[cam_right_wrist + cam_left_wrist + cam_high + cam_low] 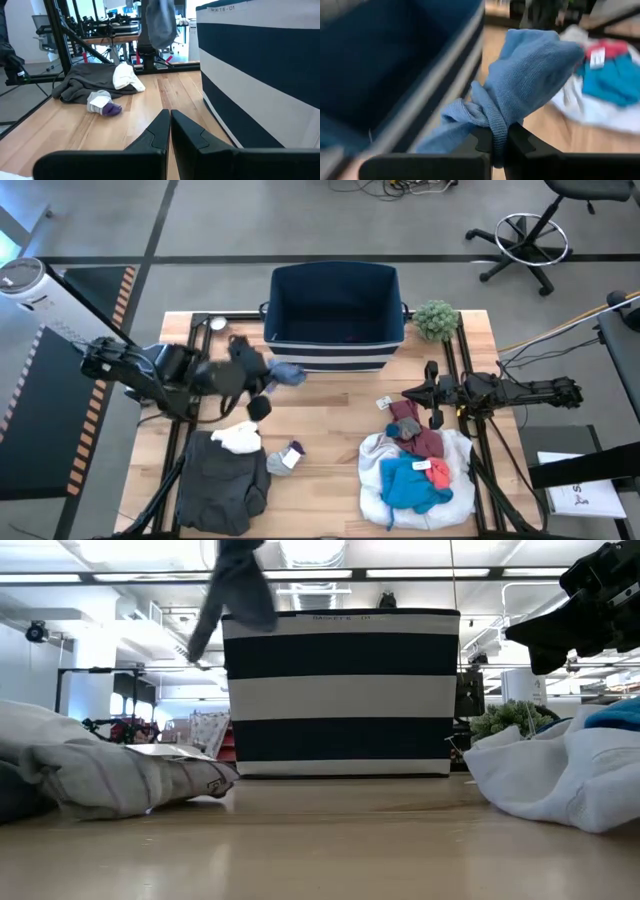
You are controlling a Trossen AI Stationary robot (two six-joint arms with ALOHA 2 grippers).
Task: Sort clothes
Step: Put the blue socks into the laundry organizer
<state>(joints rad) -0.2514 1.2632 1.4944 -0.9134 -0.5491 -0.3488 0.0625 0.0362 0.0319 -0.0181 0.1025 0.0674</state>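
A light blue sock [520,85] is held pinched in the left pincer [497,145] just left of the striped bin [335,315], apparently for dropping inside, while the right pincer [169,125] waits pressed together above the right pile.

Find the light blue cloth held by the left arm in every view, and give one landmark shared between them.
High view: blue cloth at the left tool, beside the striped bin.
Low view: hangs at the top left of the bin.
Left wrist view: centre, clamped between the fingers.
Right wrist view: hangs at the top centre.
Landmark: the striped bin.
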